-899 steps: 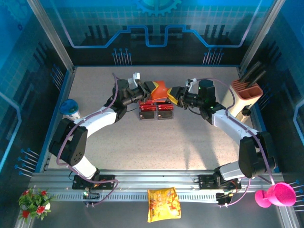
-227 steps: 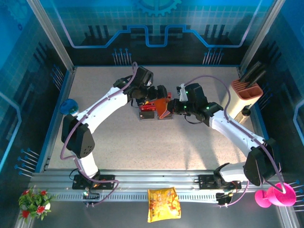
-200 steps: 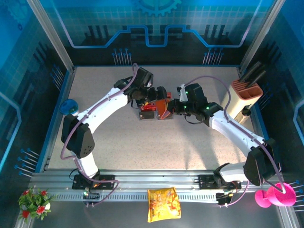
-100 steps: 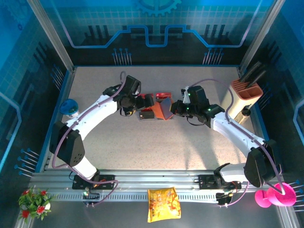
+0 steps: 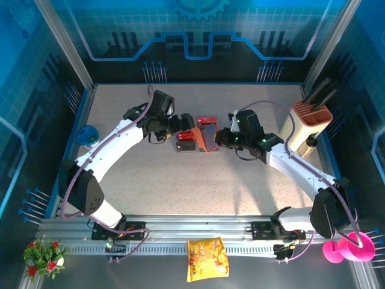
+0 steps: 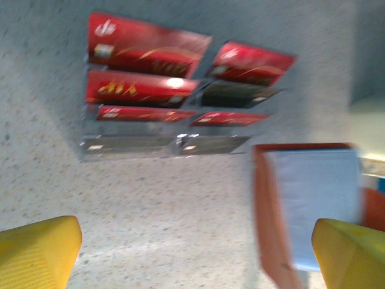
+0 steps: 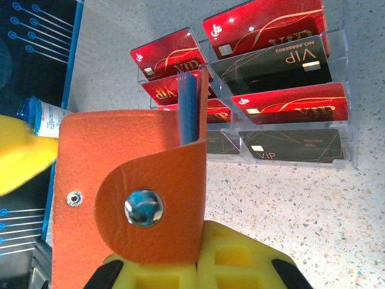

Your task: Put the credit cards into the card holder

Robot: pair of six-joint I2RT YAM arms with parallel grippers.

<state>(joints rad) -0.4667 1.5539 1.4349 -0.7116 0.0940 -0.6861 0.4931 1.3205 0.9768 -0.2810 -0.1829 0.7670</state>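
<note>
Orange card holder (image 7: 120,156) partly hides clear racks (image 7: 352,153).

Bare table (image 5: 198,192) is free on the near side of the clear racks (image 5: 186,144). The card holder (image 5: 209,139), clamped in the right gripper (image 5: 220,137), obstructs the racks' right part. The left gripper (image 5: 185,125), jaws spread, occupies their far-left side.
</note>
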